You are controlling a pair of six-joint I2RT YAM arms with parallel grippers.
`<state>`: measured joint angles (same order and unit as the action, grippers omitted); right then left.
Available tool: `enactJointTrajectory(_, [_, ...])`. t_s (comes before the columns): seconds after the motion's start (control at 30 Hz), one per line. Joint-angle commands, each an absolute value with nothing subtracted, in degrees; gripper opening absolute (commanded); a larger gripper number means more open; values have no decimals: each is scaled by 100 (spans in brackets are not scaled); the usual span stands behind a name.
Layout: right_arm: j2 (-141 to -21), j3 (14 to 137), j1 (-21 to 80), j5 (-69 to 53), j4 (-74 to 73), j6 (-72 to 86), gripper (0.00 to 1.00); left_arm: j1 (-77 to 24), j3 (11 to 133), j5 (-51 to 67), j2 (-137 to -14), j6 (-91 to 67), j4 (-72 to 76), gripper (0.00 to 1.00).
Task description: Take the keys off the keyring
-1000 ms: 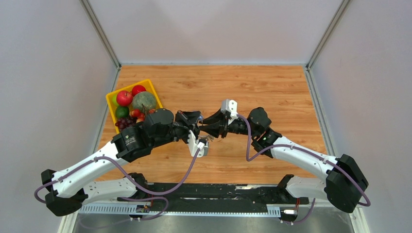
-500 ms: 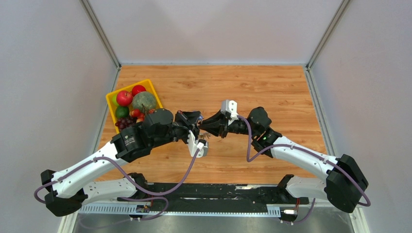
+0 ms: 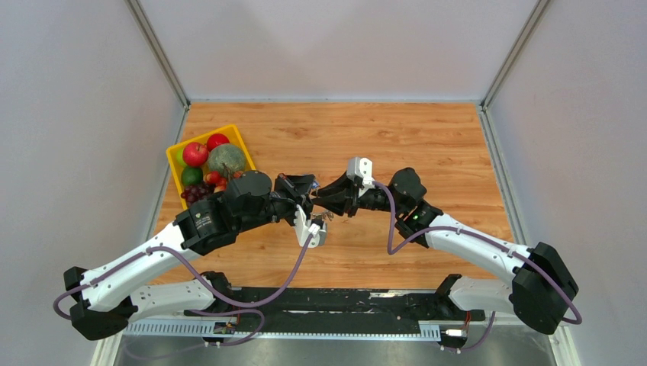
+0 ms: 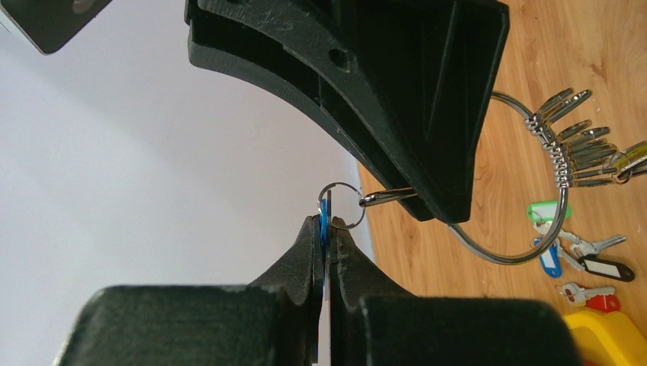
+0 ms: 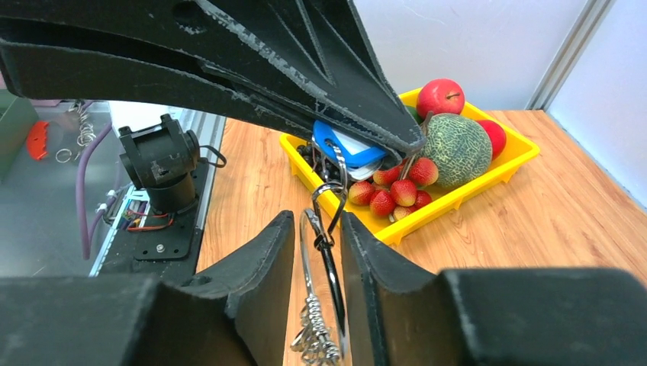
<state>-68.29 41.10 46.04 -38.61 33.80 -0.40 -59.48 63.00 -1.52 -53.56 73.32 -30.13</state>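
Clips [image 4: 576,145], a tight silver bunch too close to count, hang on one thin silver wire keyring [image 4: 510,100] that passes loosely between the right gripper's partly open fingers above the middle of the wooden table [image 3: 427,145]. The left gripper [image 4: 326,225] pinches one blue plastic tag [image 5: 343,145], whose small metal ring [image 4: 341,184] sits on the wire's end. One yellow plastic basket [image 5: 465,200] by the left edge holds two red apples [image 3: 195,153], one melon [image 5: 456,149], strawberries [image 5: 393,194] and grapes [image 3: 194,194]; bare wood spreads behind and right.
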Motion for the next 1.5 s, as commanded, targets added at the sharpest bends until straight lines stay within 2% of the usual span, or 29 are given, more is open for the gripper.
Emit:
enactJointTrajectory(0.0, [-6897, 4368, 4546, -4157, 3654, -93, 35, -5924, 6349, 80, -5223, 7308, -2737, 0])
enactJointTrajectory(0.53, [-7052, 4506, 4377, -4945, 3939, 249, 33, -5924, 6342, 295, -5142, 7306, -2750, 0])
enactJointTrajectory(0.7, [-7097, 4509, 4377, -5090, 4022, 334, 26, -5926, 6341, 291, -5142, 7313, -2750, 0])
enactJointTrajectory(0.8, [-7109, 4504, 4381, -5151, 4041, 355, 17, -5928, 6344, 285, -5141, 7319, -2746, 0])
enactJointTrajectory(0.93, [-7106, 4465, 4377, -5198, 4078, 386, 15, -5924, 6343, 266, -5142, 7315, -2743, 0])
enactJointTrajectory(1.07, [-7118, 4449, 4377, -5238, 4078, 395, 24, -5925, 6343, 254, -5143, 7317, -2734, 0])
enactJointTrajectory(1.47, [-7161, 4453, 4377, -5262, 4069, 408, 27, -5928, 6346, 261, -5114, 7313, -2725, 0])
